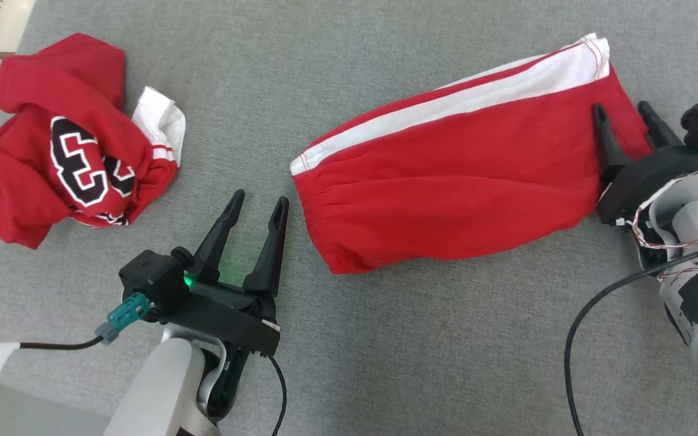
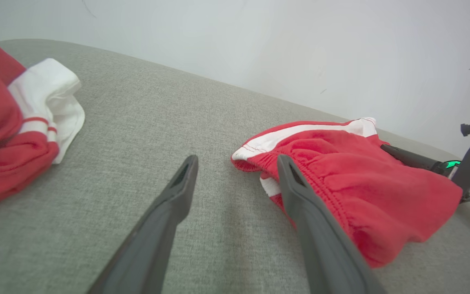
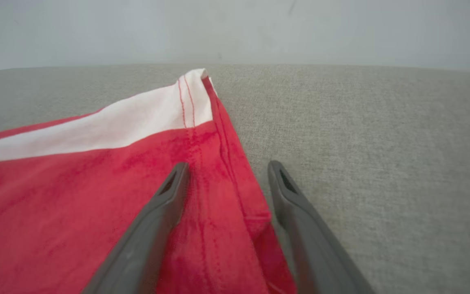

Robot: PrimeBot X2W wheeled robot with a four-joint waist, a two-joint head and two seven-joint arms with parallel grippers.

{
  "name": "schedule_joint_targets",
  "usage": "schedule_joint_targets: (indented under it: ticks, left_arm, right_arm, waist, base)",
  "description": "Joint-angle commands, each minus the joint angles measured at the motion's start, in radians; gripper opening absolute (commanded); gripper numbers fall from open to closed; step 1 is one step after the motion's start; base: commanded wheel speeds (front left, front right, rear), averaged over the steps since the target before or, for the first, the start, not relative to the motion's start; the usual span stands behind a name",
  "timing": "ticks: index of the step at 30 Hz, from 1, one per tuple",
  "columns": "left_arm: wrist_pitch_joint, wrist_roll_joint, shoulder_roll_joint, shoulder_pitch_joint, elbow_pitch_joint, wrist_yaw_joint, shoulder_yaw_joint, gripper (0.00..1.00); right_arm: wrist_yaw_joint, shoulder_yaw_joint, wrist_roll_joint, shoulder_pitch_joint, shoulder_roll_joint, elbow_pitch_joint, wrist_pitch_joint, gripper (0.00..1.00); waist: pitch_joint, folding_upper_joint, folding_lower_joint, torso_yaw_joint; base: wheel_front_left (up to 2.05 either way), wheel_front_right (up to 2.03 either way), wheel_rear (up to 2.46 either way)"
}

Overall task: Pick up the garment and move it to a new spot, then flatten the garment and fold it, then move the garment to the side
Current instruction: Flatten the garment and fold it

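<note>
Nearest, the left gripper has its jaws spread wide and empty over the grey cloth surface, just beside the elastic waistband of the red shorts. The shorts lie folded flat at centre right, a white stripe along their far edge. The right gripper, jaws equally wide, straddles their hem, pinching nothing. A crumpled red jersey lies well apart at the left

Crumpled red jersey, black-and-white numeral showing, lies at left on grey fabric surface; pale wall behind.
</note>
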Motion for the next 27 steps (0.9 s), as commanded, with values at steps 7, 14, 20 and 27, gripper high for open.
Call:
schedule_joint_targets:
  ticks: [7,14,20,27]
  left_arm:
    - [-0.001,-0.016,0.001,0.038,-0.009,0.010,0.015,1.00]
    - [-0.001,-0.015,0.001,0.075,-0.013,0.016,0.010,1.00]
    - [-0.001,-0.004,0.001,0.113,-0.010,0.019,0.003,1.00]
    - [-0.001,0.010,0.001,0.153,0.005,0.014,0.014,1.00]
  right_arm:
    - [0.004,0.070,0.078,0.094,0.037,0.057,0.044,0.00]
    - [0.002,0.056,0.141,0.104,0.009,0.074,0.003,0.00]
    - [0.002,0.032,0.198,0.155,0.010,0.052,-0.015,0.00]
    - [0.002,-0.002,0.215,0.202,-0.021,0.009,-0.021,0.00]
  waist:
    - [-0.041,0.0002,0.0003,0.008]
    - [-0.094,0.0002,0.0003,-0.012]
    - [-0.150,0.0002,0.0003,-0.056]
    - [-0.196,0.0002,0.0003,-0.130]
  base:
    - [0.00,0.00,0.00]
    - [0.00,0.00,0.00]
    - [0.00,0.00,0.00]
    - [0.00,0.00,0.00]
